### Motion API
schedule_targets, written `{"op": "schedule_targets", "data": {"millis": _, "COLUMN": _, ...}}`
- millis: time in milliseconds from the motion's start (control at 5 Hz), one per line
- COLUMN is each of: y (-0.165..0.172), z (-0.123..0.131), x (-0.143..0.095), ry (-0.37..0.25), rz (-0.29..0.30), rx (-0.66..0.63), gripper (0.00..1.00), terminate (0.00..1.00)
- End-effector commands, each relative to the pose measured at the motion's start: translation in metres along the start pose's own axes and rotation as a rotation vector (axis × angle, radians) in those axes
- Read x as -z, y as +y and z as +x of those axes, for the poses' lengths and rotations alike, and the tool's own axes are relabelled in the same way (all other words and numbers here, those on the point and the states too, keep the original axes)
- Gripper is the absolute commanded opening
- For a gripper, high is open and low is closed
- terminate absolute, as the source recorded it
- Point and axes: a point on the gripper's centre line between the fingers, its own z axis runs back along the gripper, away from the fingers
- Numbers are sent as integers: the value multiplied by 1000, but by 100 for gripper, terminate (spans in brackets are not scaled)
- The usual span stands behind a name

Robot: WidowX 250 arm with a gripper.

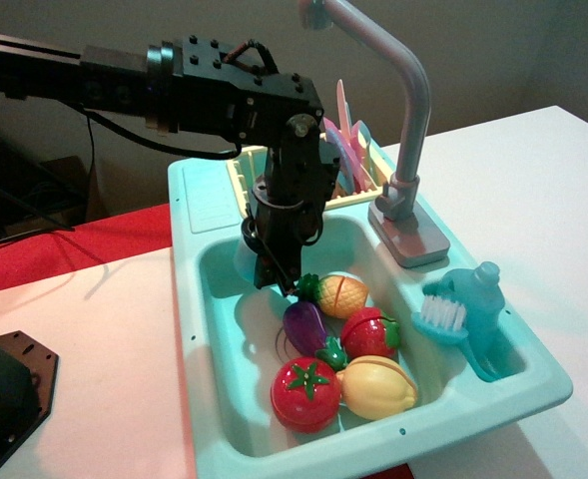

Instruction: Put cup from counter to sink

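The translucent pale-blue cup [243, 257] is low in the back left corner of the turquoise sink [224, 334], mostly hidden behind my black gripper [277, 277]. The gripper points down into the basin and looks shut on the cup's rim; its fingertips are close together just left of a toy pineapple [339, 294]. I cannot tell whether the cup's base touches the sink floor. The ribbed turquoise counter [206, 195] lies behind the basin, left of the arm. The tall grey faucet [405, 110] stands at the back right.
Toy eggplant [308, 327], strawberry [370, 332], tomato [305, 393] and a yellow fruit [378, 387] fill the sink's front half. A yellow dish rack [358, 178] with pink and blue pieces stands behind. A blue bottle and brush [463, 309] sit at the right rim.
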Motion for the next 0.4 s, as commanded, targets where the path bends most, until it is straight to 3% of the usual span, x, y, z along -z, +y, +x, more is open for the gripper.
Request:
{"op": "schedule_targets", "data": {"millis": 0, "y": 7, "z": 4, "x": -15, "ry": -46, "rz": -6, "rx": -14, "gripper": 100, "terminate": 0}}
{"op": "schedule_targets", "data": {"millis": 200, "y": 7, "z": 4, "x": -18, "ry": -48, "rz": -6, "rx": -18, "gripper": 100, "terminate": 100}}
